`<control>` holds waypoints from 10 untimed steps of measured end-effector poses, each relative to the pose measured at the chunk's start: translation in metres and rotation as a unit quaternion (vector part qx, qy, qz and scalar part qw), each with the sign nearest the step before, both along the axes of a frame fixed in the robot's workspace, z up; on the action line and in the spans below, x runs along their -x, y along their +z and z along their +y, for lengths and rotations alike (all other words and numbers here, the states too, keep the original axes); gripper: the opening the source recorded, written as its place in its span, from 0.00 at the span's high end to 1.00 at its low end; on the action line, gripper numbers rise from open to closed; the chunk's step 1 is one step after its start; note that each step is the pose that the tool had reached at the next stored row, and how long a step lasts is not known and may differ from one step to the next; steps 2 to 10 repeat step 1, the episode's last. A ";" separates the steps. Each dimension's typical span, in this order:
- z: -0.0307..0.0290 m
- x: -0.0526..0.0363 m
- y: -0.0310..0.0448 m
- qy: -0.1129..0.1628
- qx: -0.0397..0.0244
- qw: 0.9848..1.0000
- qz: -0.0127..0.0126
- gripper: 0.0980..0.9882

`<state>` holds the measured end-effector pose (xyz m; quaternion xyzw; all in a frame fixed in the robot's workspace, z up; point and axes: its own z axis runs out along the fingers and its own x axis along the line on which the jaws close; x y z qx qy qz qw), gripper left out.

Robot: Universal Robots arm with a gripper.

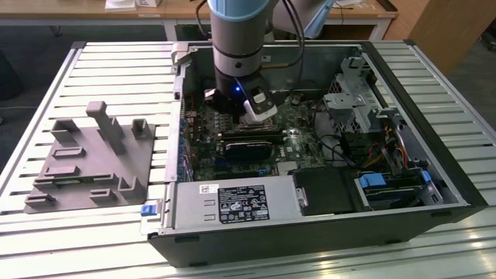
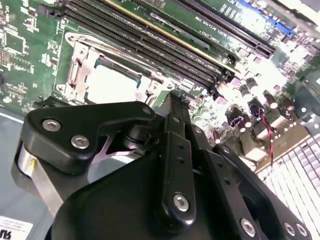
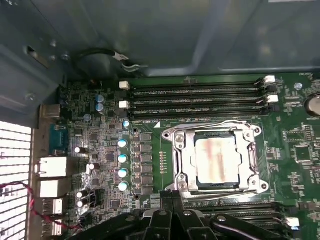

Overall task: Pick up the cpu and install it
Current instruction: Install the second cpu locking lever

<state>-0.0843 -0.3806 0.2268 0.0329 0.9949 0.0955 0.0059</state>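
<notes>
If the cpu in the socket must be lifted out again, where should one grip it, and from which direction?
Probably from straight above, at two opposite edges: the cpu lies flat, its metal top up, inside the socket frame, which hems in all four sides. A side approach looks blocked.

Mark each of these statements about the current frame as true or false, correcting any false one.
1. The cpu lies inside the socket frame on the motherboard. True.
2. The cpu rests on the grey plastic fixture. False: the fixture sits outside the computer case, at the exterior view's left, and the cpu is in the socket.
3. The arm reaches down into the open computer case. True.
4. The memory slots sit on one side of the socket only. False: slots flank it on two opposite sides.
</notes>
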 end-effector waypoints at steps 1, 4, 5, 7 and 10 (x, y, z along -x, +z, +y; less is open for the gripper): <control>0.0000 0.0000 0.0007 0.000 0.000 1.000 0.000 0.99; 0.0000 0.0000 0.0007 0.000 0.000 1.000 0.000 0.99; 0.0000 0.0000 0.0007 0.000 0.000 1.000 0.000 0.99; 0.0000 0.0000 0.0007 0.000 0.000 1.000 0.000 0.99; 0.0000 0.0000 0.0007 0.000 0.000 1.000 0.000 0.99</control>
